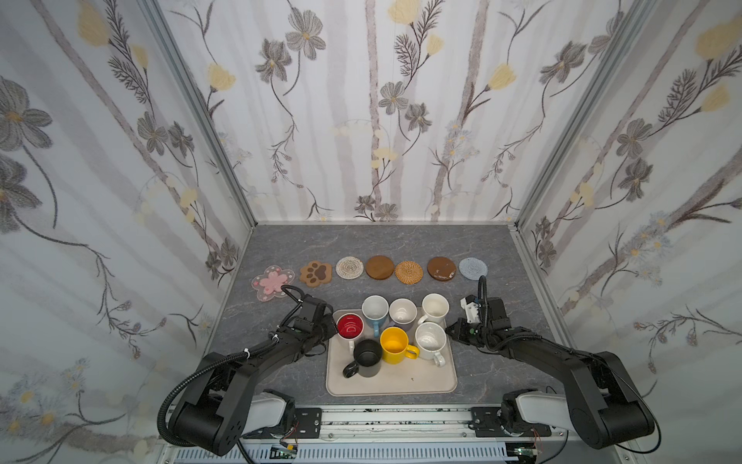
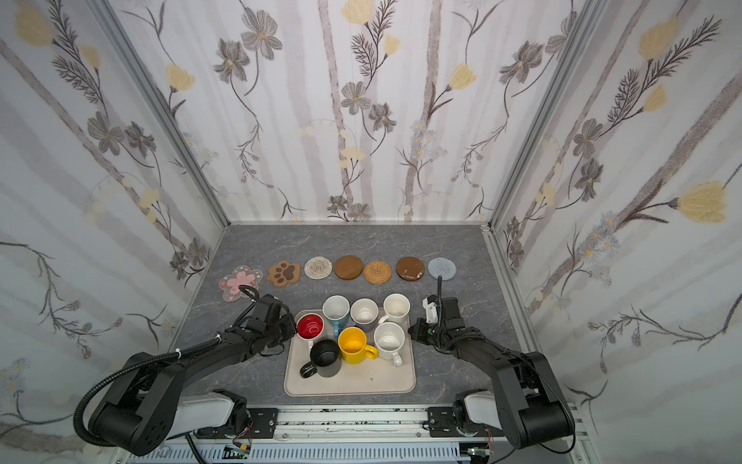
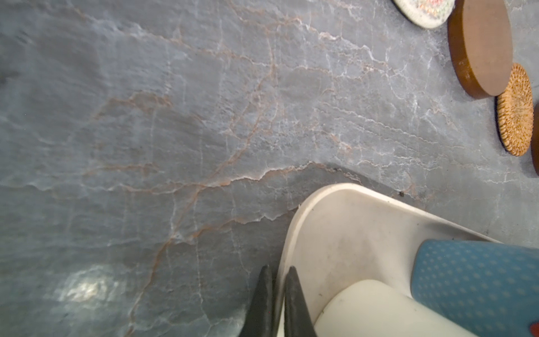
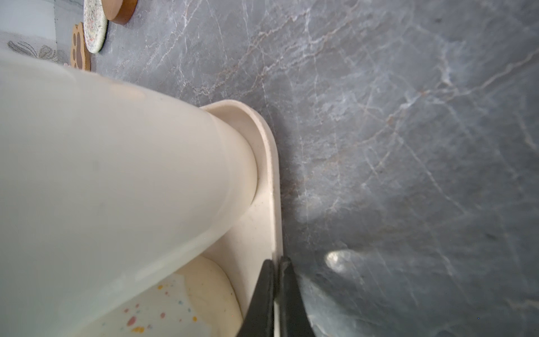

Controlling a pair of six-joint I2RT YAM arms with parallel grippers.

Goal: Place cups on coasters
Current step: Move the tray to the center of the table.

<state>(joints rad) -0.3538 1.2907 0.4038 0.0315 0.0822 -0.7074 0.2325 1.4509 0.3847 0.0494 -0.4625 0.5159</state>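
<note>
**Mia:** What is the biggest thing here?

**Ben:** The grey table (image 1: pixel 381 241). The beige tray (image 1: pixel 401 381) lies on it, close to the robot.

**Mia:** What are the grippers doing?

**Ben:** The left gripper (image 3: pixel 278 274) is pinched tight on the tray's left rim. The right gripper (image 4: pixel 277 262) is pinched tight on its right rim.

**Mia:** Where are the cups (image 1: pixel 402 311)?

**Ben:** All seven stand on the tray with their mouths up. The black cup (image 1: pixel 367 355) points its handle to the near left. The yellow cup (image 1: pixel 394 343) points its handle right. The light blue cup (image 1: pixel 374 309) points its handle at the robot.

**Mia:** And the coasters (image 1: pixel 379 268)?

**Ben:** They lie flat behind the tray, apart from the cups. Their line runs from left to right.

**Mia:** Do the wrist views show more?

**Ben:** Yes. Both top views show every cup, but the pinch is too small to see there. The left wrist view shows pale dots on the light blue cup. The right wrist view shows coloured speckles on a cream cup (image 4: pixel 163 306).
</note>
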